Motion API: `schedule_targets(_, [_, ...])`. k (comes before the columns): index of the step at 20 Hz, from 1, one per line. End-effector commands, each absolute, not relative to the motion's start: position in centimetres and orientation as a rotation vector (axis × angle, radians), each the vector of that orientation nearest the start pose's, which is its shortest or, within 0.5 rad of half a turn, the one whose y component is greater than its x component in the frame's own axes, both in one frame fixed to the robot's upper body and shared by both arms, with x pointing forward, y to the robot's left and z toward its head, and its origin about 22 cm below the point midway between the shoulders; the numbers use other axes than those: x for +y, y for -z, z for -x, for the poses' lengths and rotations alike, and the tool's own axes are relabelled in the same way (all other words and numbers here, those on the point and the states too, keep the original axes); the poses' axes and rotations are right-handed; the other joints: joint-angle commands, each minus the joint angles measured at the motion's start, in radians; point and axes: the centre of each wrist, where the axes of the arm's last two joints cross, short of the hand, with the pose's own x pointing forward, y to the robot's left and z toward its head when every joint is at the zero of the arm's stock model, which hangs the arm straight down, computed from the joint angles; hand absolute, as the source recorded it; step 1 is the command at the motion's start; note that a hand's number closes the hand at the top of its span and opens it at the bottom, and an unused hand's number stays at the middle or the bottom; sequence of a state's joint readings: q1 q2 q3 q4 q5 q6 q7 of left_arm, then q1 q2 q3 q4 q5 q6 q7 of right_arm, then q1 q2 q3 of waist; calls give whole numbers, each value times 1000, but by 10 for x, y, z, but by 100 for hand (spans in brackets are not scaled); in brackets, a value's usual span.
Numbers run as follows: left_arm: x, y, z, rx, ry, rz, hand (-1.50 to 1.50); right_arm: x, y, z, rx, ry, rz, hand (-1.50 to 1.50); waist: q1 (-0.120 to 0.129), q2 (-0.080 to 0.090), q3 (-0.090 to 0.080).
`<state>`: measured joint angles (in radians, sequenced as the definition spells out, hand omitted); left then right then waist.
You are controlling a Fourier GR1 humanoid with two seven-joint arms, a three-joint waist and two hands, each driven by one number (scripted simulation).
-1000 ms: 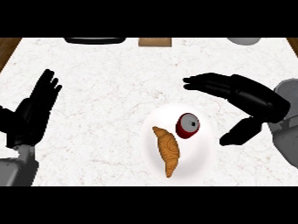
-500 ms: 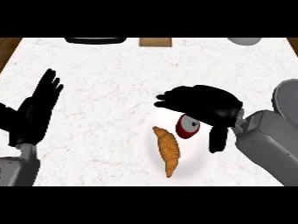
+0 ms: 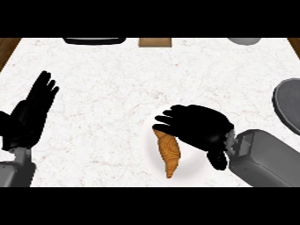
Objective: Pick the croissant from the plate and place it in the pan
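Observation:
An orange croissant [image 3: 168, 151] lies lengthwise on the white plate [image 3: 188, 170], low and a little right of centre on the counter. My right hand [image 3: 201, 129] hovers over the plate's upper half, palm down and open. Its fingertips [image 3: 162, 123] are at the croissant's upper end and its thumb points toward the lower edge. The hand hides the plate's upper right part. Most of a grey pan shows at the counter's right side. My left hand [image 3: 27, 116] rests open at the left, fingers up.
A small wooden block [image 3: 155, 42] and a grey round vessel [image 3: 244, 41] sit at the far edge. My grey right forearm [image 3: 269, 160] fills the lower right. Brown floor shows past both side edges of the white marble counter [image 3: 113, 88].
My right hand has swung left and down from the plate's right side to over it, now covering the dark red item beside the croissant. The left hand has stayed still.

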<state>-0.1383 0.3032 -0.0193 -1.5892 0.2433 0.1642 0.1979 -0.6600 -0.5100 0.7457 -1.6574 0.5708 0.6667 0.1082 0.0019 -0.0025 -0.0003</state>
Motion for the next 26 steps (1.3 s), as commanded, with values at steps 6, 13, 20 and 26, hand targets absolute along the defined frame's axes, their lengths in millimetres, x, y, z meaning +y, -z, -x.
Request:
schedule_targets(6, [280, -41, -277, -1521, -36, -115, 0, -128, -144, -256, -1269, -2194, 519, -150, -5, 2, 0])
schedule_targets(13, [276, -56, -271, -1509, -61, -105, 0, -86, -127, -237, -1289, -2163, 496, -150, 1, 1, 0])
schedule_targets(20, [267, -63, -280, -1536, -41, -90, 0, -81, -79, -237, -1198, -2182, 565, -150, 0, 3, 0])
schedule_targets(26, [273, -72, -279, -1524, -33, -85, 0, -68, -85, -255, -1216, -2154, 541, -150, 2, 2, 0])
